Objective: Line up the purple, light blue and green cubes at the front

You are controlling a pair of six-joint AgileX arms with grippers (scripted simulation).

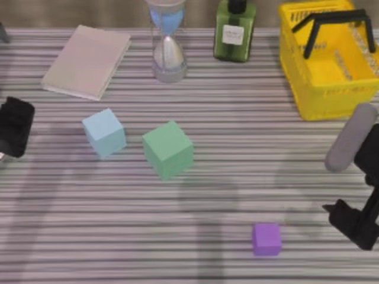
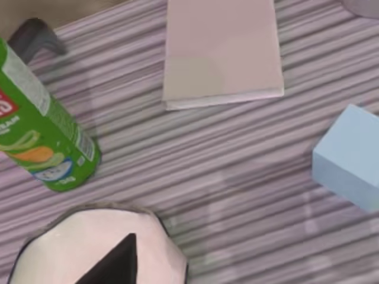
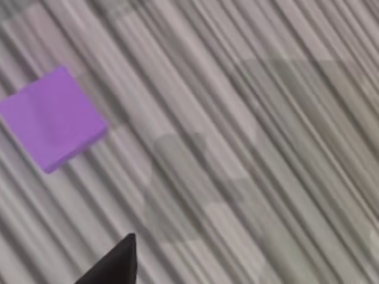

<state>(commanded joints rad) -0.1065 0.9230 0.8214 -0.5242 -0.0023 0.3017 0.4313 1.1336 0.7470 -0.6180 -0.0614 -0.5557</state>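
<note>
The purple cube (image 1: 266,239) sits alone near the front edge of the striped table (image 1: 237,118), right of centre, flat on the surface with nothing touching it. The right tool (image 1: 346,220) hangs just to its right and slightly behind, clear of it; in the right wrist view the purple cube (image 3: 52,118) lies off to one side with only a dark fingertip (image 3: 118,263) showing, so whether this tool is apart or together cannot be told. The green cube (image 1: 168,149), the largest of the three, stands near the middle of the table, turned at an angle to the stripes. The light blue cube (image 1: 104,132) is just to its left and a little farther back, apart from it, also turned. The left tool (image 1: 15,127) is at the left edge of the table, well away from all three cubes, and its state cannot be told either. Its wrist view shows the light blue cube (image 2: 350,157), a pale notebook (image 2: 222,50) and a green snack can (image 2: 44,127) standing upright. Along the back of the table, from left to right, are the pale notebook (image 1: 87,61), a blue hourglass (image 1: 167,38), a green bottle (image 1: 235,29) and a yellow basket (image 1: 308,89) with black handles.
</note>
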